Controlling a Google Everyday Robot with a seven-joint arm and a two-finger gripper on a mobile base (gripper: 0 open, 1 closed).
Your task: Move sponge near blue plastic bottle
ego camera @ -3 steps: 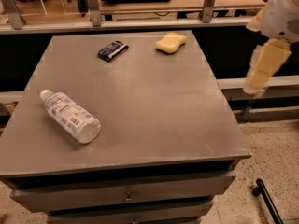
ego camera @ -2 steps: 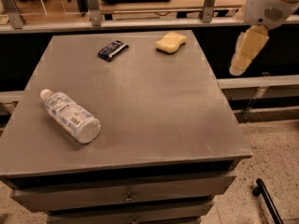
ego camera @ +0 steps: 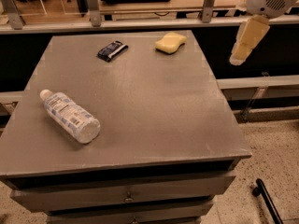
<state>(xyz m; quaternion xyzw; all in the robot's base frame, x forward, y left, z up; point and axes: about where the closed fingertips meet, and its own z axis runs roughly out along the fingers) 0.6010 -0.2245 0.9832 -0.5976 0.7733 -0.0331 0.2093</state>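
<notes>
The pale yellow sponge (ego camera: 170, 42) lies flat at the far right of the grey table (ego camera: 140, 101). The blue plastic bottle (ego camera: 70, 115), clear with a white cap and printed label, lies on its side at the near left of the table, cap pointing to the far left. My gripper (ego camera: 238, 59) hangs in the air off the table's right edge, to the right of the sponge and well apart from it, its cream fingers pointing down. It holds nothing.
A small dark blue snack wrapper (ego camera: 112, 50) lies at the far middle of the table, left of the sponge. A rail with metal posts (ego camera: 205, 3) runs behind the table. Drawers (ego camera: 126, 195) sit under the tabletop. A black leg (ego camera: 266, 202) lies on the speckled floor at the lower right.
My gripper has moved toward the far side, from beside the table's right edge to a spot level with the sponge. The sponge, bottle and wrapper have not moved.
</notes>
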